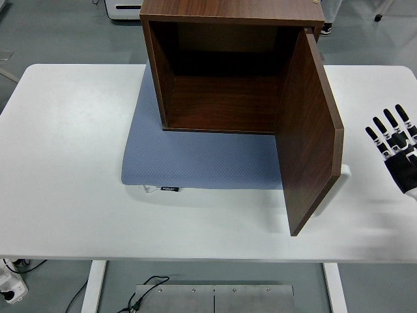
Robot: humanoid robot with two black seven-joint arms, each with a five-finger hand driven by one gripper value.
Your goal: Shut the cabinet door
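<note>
Cabinet: a dark brown wooden box [228, 72], open at the front and facing the tabletop's near edge; it stands at the far edge of the tabletop, about midway along it, and its inside looks bare.
Cabinet door: a plain brown panel [309, 130] hinged on the cabinet's right side, swung wide open so that it juts toward the near edge; its free edge ends nearer the near edge than the far one, right of centre.
Door fitting: a small white piece [344, 171] shows just past the door's outer face, low down; what it is cannot be told.
Mat: a blue-grey mat [195, 160] lies flat under the cabinet and spreads out in front of it toward the near edge; a small dark label sits at its near-left corner.
Tabletop: white [65, 169], with rounded corners, bare to the left of the mat.
Right hand: black and white [395, 147], at the tabletop's right edge, well apart from the door; fingers straight and spread, pointing toward the far edge, holding nothing.
In the way: nothing lies on the mat in front of the cabinet opening.
Left arm: out of view.
</note>
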